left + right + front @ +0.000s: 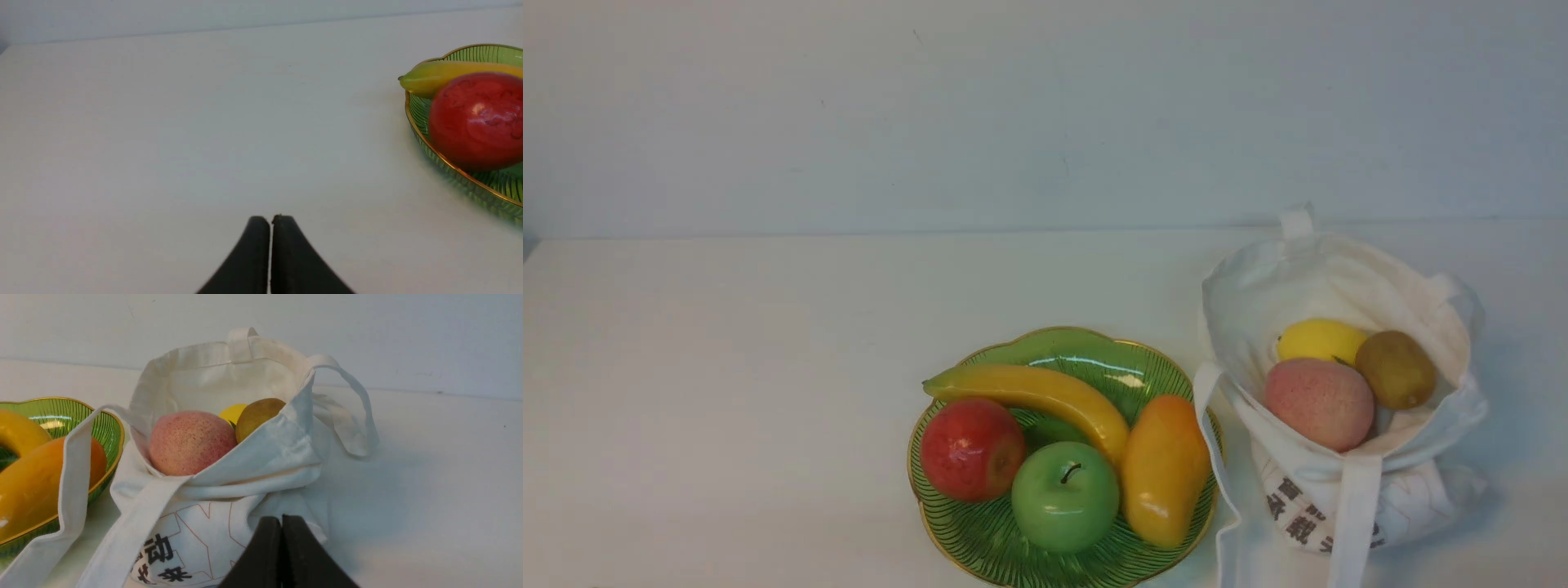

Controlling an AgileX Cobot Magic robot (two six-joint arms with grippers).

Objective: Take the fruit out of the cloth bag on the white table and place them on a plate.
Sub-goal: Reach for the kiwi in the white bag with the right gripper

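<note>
The off-white cloth bag (1347,457) stands open at the right of the white table (727,367). Inside lie a pinkish peach-like fruit (1319,403), a yellow lemon (1319,340) and an olive-brown kiwi (1395,369). The green plate (980,531) with a gold rim sits left of the bag. Neither gripper shows in the front view. My left gripper (270,220) is shut and empty over bare table, left of the plate (461,179). My right gripper (281,520) is shut and empty, low in front of the bag (229,522), below the peach-like fruit (187,442).
The plate holds a banana (1045,396), a red apple (972,449), a green apple (1065,496) and an orange-yellow mango (1164,469). One bag strap (1213,457) lies over the plate's right rim. A pale wall stands behind the table.
</note>
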